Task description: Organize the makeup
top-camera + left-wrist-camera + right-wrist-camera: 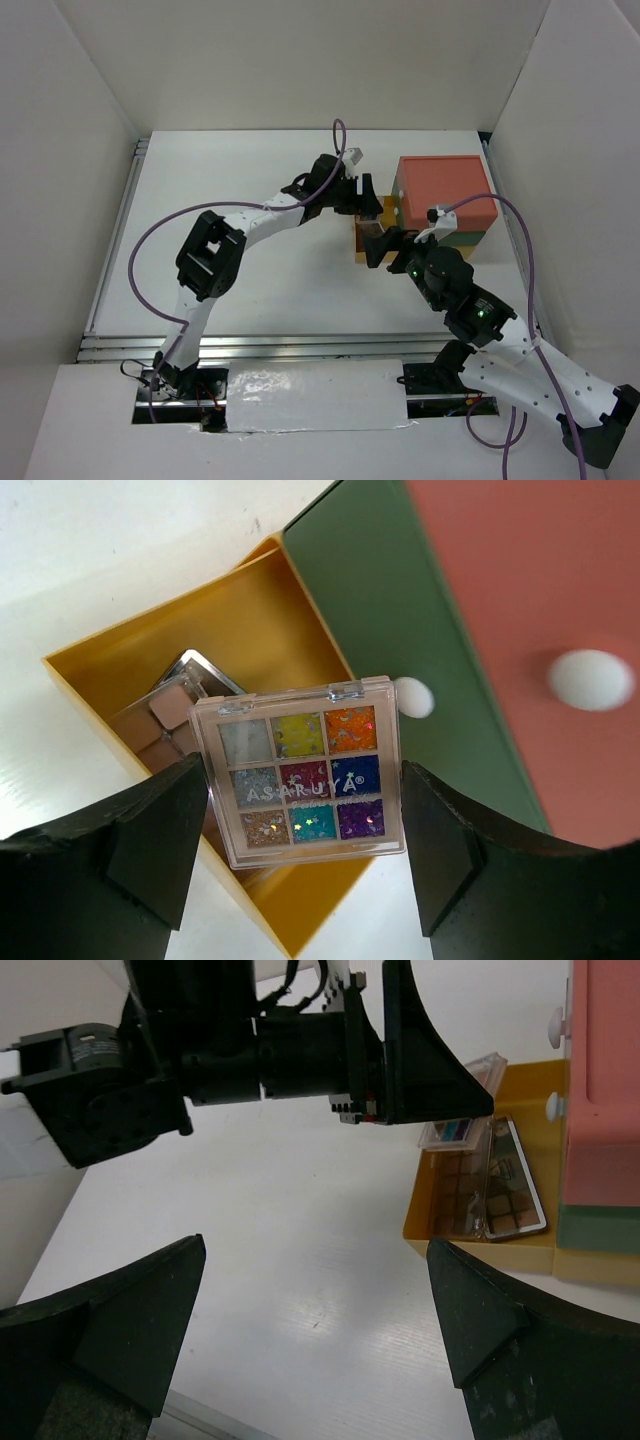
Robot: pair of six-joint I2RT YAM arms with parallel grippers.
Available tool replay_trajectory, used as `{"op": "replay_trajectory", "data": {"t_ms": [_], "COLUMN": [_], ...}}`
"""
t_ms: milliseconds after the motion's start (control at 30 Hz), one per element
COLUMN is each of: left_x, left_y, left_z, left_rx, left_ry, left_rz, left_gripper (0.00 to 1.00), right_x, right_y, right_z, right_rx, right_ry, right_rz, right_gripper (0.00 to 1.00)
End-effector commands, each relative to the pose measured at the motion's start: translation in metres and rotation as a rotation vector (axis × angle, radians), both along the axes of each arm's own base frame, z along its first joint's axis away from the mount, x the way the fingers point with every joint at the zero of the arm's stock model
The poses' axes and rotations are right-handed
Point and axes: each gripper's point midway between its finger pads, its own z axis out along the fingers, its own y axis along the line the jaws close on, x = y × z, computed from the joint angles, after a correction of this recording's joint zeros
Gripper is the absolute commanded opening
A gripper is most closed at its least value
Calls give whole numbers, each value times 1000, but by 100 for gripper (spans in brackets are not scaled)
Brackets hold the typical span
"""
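Observation:
My left gripper point(303, 825) is shut on a flat clear-lidded eyeshadow palette point(300, 770) with nine bright glitter colours. It holds the palette over the open yellow drawer point(150, 650). A brown-toned palette point(165, 715) lies inside that drawer. In the right wrist view the held palette point(462, 1125) shows tilted over the drawer point(480, 1248), with flat palettes point(505, 1185) inside. My right gripper point(315, 1340) is open and empty above the near part of the drawer. From above, the left gripper point(365, 200) and the right gripper point(378, 248) are close together at the drawer.
The big drawer box point(445, 190) stands at the back right, with a red top. Its green drawer front point(390, 610) and red drawer front point(530, 600) carry white knobs point(590, 678). White walls enclose the table on three sides.

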Motion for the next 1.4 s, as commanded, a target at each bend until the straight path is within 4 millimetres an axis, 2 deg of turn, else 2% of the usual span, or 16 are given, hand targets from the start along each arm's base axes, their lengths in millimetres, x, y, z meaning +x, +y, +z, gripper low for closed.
{"op": "replay_trajectory", "data": {"t_ms": [0,100,167,200,500,600,633,667,733,800,833,867,967,1133,1167,1367], "left_x": [11,11,9,9,8,23,18,20,25,18,19,15,18,12,18,19], "left_y": [-15,-13,-9,-8,-1,36,57,74,110,134,137,141,117,56,44,8], "left_z": [24,23,19,31,72,64,40,33,19,-7,-12,-33,-58,-73,-63,-56], "left_rx": [-90,-81,-74,-95,-108,4,86,132,237,354,380,442,444,311,258,142], "left_ry": [-35,-35,-38,-63,-136,-120,-26,-7,3,50,57,93,119,109,62,3], "left_rz": [-16,-4,8,9,27,246,340,427,610,690,705,697,581,301,267,156], "left_gripper": [52,68,87,99,99,99,99,99,95,77,62,24,10,14,16,14], "right_x": [3,3,3,3,3,3,3,2,2,2,3,2,2,0,-1,1], "right_y": [-3,-3,-2,-2,-1,-2,-1,-1,-1,-1,-1,-1,-5,-13,-14,-11], "right_z": [13,14,15,13,12,12,13,13,14,13,14,13,13,18,19,14], "right_rx": [42,44,46,43,37,38,40,43,46,48,52,54,69,98,105,84], "right_ry": [-41,-44,-45,-41,-37,-39,-42,-42,-44,-42,-43,-44,-52,-79,-84,-68], "right_rz": [-32,-27,-24,-23,-21,-24,-21,-19,-17,-17,-20,-22,-39,-61,-63,-58], "right_gripper": [100,100,100,100,100,100,100,100,100,100,100,100,100,100,100,100]}}
